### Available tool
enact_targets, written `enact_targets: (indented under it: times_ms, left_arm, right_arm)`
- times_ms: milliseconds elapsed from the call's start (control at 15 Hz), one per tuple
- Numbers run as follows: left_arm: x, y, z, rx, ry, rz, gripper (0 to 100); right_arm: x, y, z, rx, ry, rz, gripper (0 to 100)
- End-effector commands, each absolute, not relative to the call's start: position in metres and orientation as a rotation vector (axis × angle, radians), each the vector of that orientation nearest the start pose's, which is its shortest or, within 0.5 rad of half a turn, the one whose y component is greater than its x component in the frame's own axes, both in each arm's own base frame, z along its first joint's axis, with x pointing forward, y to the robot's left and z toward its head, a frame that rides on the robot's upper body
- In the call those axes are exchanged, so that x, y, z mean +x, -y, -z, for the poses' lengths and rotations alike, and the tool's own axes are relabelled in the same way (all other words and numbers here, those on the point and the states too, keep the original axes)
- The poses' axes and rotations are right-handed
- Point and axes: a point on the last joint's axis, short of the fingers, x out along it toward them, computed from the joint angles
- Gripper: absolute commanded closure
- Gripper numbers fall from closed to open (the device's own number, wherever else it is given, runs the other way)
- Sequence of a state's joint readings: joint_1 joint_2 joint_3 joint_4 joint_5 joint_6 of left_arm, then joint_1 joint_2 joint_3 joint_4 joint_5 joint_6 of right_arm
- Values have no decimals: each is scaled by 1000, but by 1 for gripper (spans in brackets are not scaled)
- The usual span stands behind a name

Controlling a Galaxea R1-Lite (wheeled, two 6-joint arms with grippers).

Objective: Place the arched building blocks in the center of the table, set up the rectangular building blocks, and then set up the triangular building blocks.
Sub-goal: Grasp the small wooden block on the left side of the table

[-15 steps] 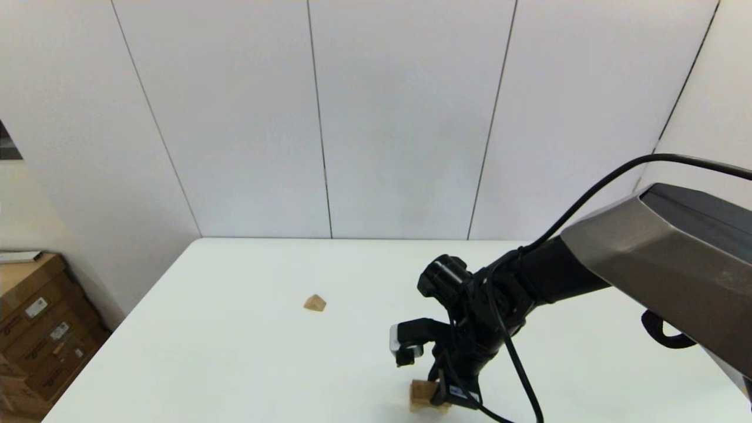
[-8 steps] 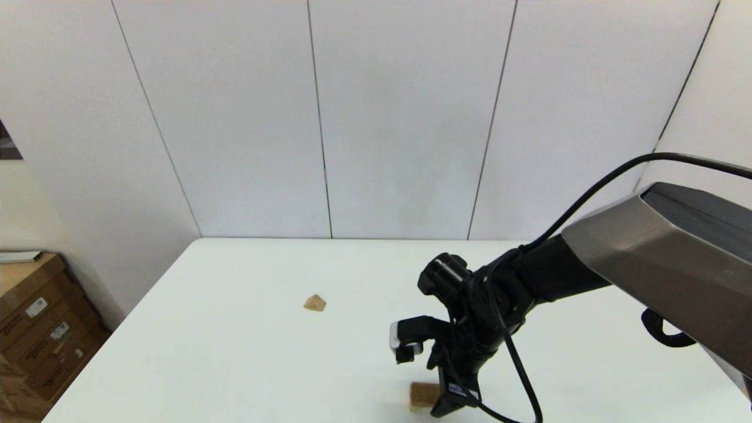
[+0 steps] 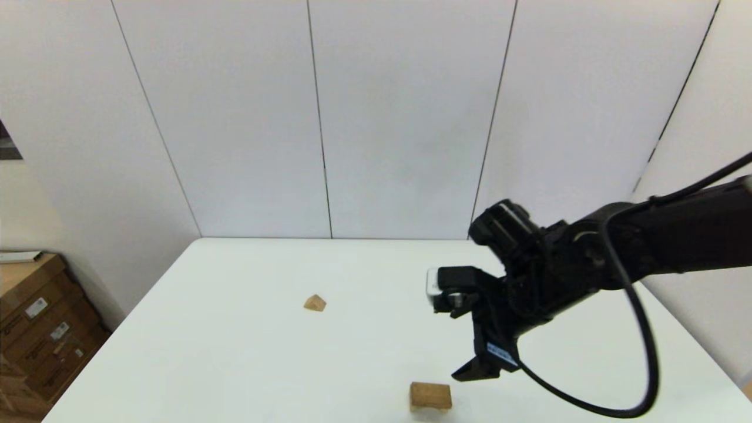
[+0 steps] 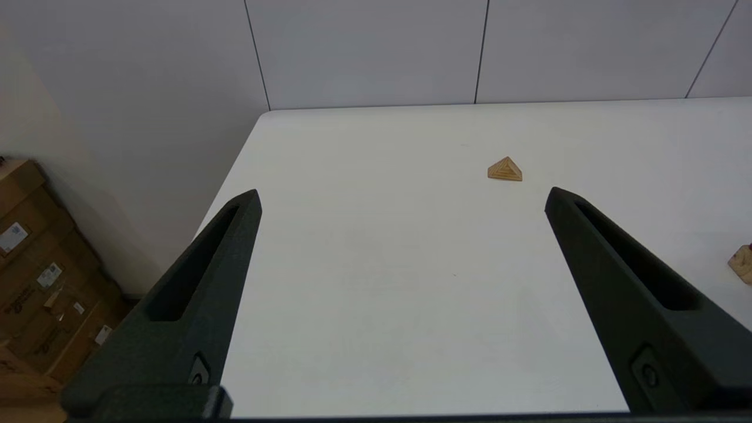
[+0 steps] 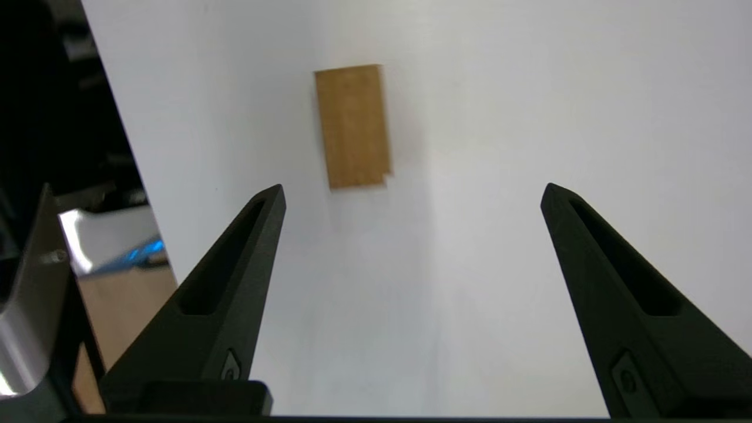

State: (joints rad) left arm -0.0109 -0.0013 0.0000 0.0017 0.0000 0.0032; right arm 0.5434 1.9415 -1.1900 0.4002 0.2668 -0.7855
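Head view shows my right gripper wide open and empty above the chunky pale tan arched wooden block, which stands free near the white table's near edge. I judge it placed. My left gripper, also open and empty, waits near the left edge, facing the small tan triangular wedge.

Ahead of me stands a wall of pale grey panels, flat and plain, split by thin dark vertical seams that run down to where the far edge of the white table meets it. A second panelled wall closes the room on my right, meeting the first at a corner. On my left a cream wall falls away from the panels, with a dark patch at its edge. Below it, beside the table, cardboard boxes with small white labels are stacked; something flat and white lies on the top one. The light is soft and even, with faint shadows.
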Motion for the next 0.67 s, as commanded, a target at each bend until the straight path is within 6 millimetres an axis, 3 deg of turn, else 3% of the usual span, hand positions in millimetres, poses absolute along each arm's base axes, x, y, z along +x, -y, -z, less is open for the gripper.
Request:
enact_targets:
  times_ms: [67,200,333,467,667]
  left_arm:
    - [-23,0,-75,3,-2,11,0]
    - [-23,0,-75,3,-2,11,0]
    - [-23,0,-75,3,-2,11,0]
    - [-23,0,-75,3,-2,11,0]
    - [-23,0,-75,3,-2,11,0]
  right_arm:
    - [193,-113,-232,-619,-561,-936,0]
    - [162,-92,-260,-491,-483,-838,0]
    - [134,-58,-270,-450,-430,-652,0]
    - [94,-26,-263,-412,-388,-472,0]
    - [27,-5,-237,-382,-282,-278,0]
